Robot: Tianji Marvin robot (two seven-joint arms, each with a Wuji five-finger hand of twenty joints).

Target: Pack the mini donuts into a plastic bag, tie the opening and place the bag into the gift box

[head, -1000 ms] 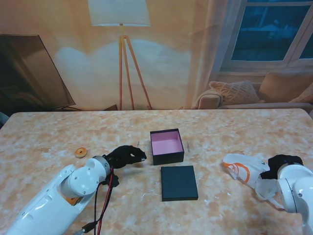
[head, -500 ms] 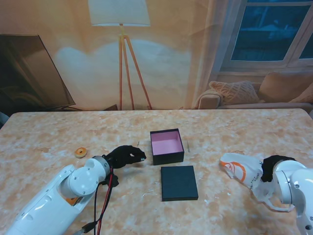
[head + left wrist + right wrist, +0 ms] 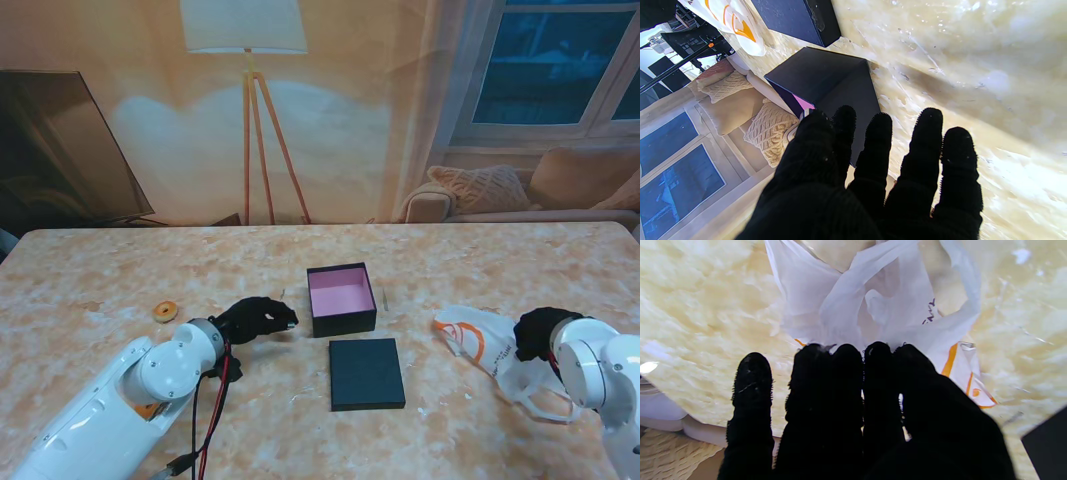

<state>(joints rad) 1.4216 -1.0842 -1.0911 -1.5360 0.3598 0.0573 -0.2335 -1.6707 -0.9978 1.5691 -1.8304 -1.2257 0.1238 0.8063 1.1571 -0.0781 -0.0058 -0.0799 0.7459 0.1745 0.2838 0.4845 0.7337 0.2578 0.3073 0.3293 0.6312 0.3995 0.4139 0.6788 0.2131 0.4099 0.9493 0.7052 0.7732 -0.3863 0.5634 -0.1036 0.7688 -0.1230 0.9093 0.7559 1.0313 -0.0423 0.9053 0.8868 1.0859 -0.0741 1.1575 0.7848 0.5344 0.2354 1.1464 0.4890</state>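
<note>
Step in hand: getting bag ready, before any packing.

Right hand [image 3: 537, 333], right of frame, fingers [image 3: 846, 373] together, pinched on bag [image 3: 480, 343]; bag is crumpled, partly lifted off surface [image 3: 100, 270], centre-right.

Left hand [image 3: 258, 320], centre-left, fingers apart, holding nothing, beside box [image 3: 340, 299].

Donut [image 3: 165, 311] alone at left, well apart from bag. Lid [image 3: 366, 373] lies below box in frame.

Next, my guess: open bag mouth, left hand fetches donut.
</note>
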